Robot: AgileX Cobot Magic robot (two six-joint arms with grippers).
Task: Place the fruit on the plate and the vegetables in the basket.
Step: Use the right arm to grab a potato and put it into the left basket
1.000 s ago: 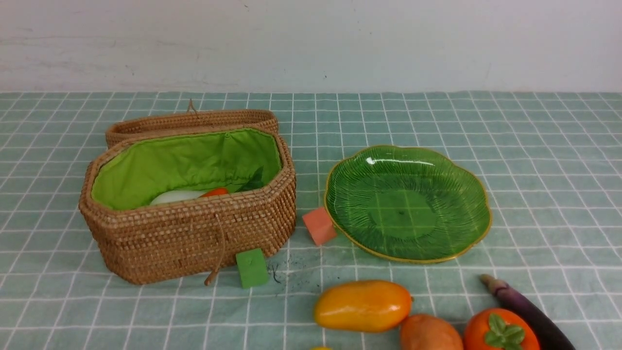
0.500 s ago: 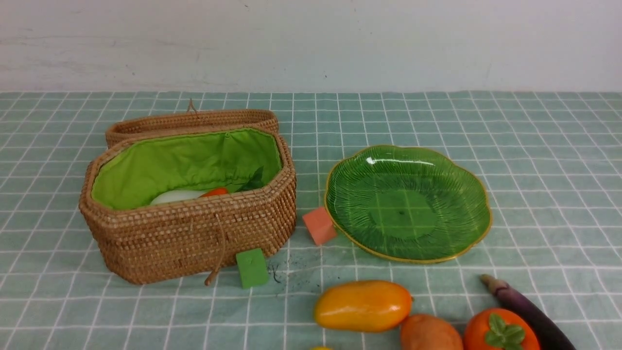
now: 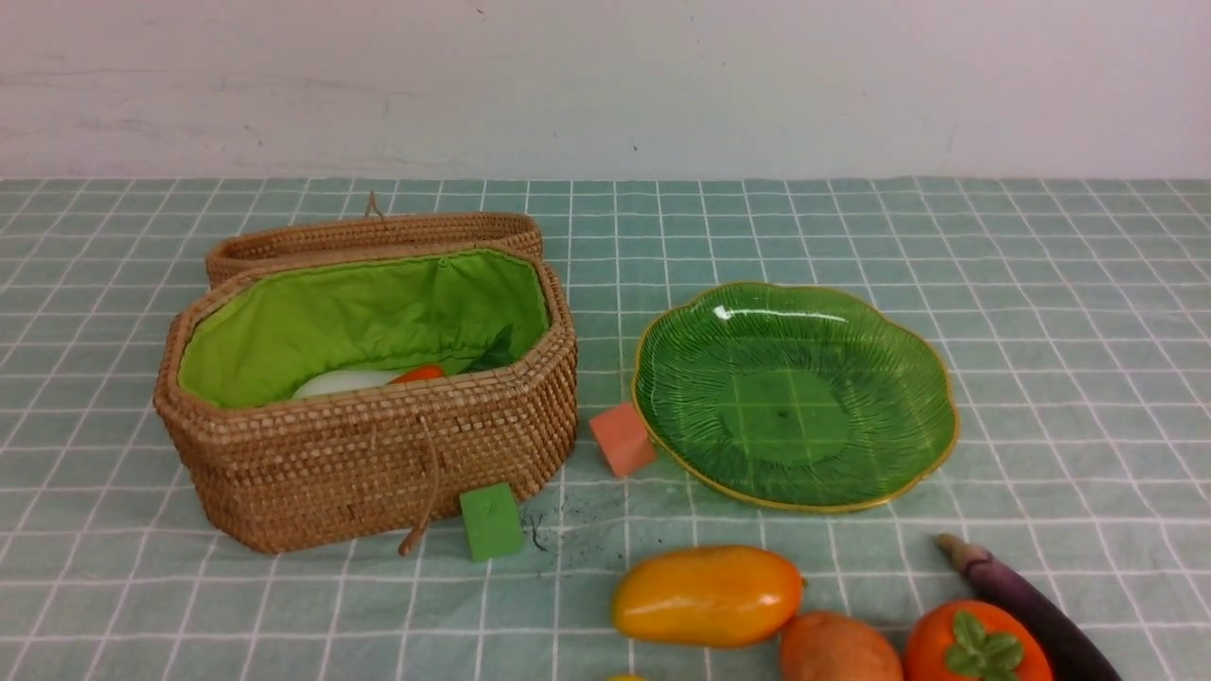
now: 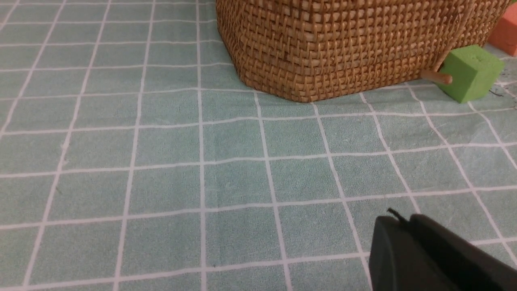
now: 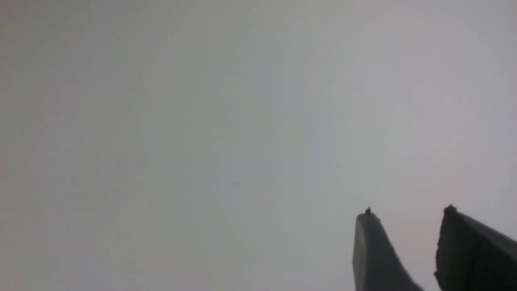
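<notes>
1. The mango (image 3: 707, 595) lies near, right of the basket (image 3: 378, 463) and nearer than the empty plate (image 3: 793, 397).
2. The potato (image 3: 837, 651), persimmon (image 3: 974, 643) and eggplant (image 3: 1031, 605) lie just right of it.
3. Glossy, rigid and probably light, it looks slippery; pinch across its narrow middle.
4. The left gripper (image 4: 404, 221) is pressed together and empty; the right gripper (image 5: 408, 212) is spread and empty.
</notes>
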